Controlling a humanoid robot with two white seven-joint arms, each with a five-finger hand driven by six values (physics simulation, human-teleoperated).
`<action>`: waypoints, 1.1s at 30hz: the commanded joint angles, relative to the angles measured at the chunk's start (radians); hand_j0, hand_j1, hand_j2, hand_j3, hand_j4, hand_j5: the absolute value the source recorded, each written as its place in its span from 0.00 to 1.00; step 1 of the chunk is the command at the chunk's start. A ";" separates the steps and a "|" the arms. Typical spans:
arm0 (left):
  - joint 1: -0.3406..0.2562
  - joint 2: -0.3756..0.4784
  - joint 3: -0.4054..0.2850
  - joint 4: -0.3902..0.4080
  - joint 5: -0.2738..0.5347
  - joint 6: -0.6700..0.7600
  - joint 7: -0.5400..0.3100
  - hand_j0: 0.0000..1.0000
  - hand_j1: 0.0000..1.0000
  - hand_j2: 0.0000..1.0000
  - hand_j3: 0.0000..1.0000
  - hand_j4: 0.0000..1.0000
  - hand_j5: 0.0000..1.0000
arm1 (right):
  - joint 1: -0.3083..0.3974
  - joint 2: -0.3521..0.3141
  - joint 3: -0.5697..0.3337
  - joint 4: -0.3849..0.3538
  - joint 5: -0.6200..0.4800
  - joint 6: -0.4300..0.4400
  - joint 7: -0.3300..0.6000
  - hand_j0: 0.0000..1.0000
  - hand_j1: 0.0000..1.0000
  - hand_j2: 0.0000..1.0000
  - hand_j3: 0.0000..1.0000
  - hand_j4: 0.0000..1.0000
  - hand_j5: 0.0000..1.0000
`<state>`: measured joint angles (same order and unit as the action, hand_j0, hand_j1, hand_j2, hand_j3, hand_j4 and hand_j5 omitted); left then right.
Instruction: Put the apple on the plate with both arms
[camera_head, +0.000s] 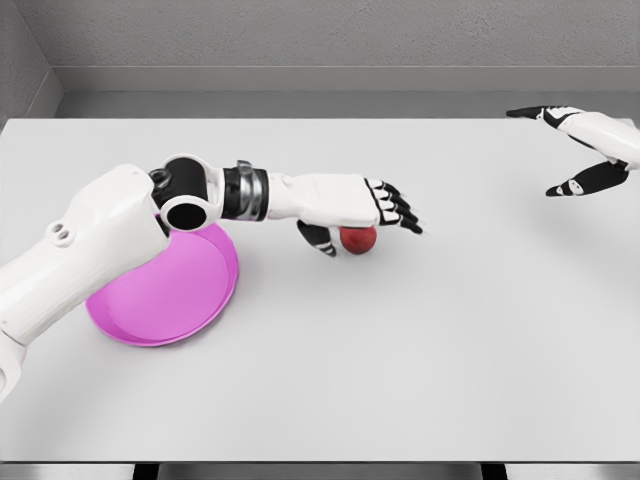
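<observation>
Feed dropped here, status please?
Left hand over apple, fingers spread, no grip. Right hand open, far right. Plate empty, path clear.

A smooth, matt grey finish is shown by the table (420, 340). On it, the pink plate (170, 295) looks like smooth, faintly glossy plastic; right of the plate, the red apple (359, 240) appears smooth-skinned with a dull sheen.

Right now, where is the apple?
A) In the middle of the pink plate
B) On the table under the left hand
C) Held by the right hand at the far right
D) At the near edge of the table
B: the apple lies on the white table under the left hand, to the right of the pink plate, while the right hand is open at the far right, away from it.
</observation>
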<state>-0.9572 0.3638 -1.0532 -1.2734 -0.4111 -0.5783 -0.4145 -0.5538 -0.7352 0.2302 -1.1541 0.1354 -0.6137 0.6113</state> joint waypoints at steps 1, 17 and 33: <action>0.002 0.000 0.001 0.023 -0.014 0.020 0.002 1.00 1.00 1.00 1.00 1.00 1.00 | 0.000 -0.001 0.000 -0.001 -0.007 0.003 0.000 1.00 1.00 1.00 1.00 1.00 1.00; -0.002 -0.068 -0.016 0.114 -0.017 0.067 -0.004 1.00 1.00 1.00 1.00 1.00 1.00 | 0.002 -0.001 0.000 -0.007 -0.007 0.003 0.000 1.00 1.00 1.00 1.00 1.00 1.00; -0.021 -0.108 -0.030 0.220 -0.052 0.071 -0.004 0.94 0.94 0.94 0.94 0.94 0.94 | 0.003 -0.003 0.000 -0.012 -0.007 0.003 0.000 1.00 1.00 1.00 1.00 1.00 1.00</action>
<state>-0.9802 0.2627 -1.0836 -1.0580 -0.4665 -0.5094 -0.4199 -0.5507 -0.7367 0.2316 -1.1649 0.1378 -0.6137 0.6113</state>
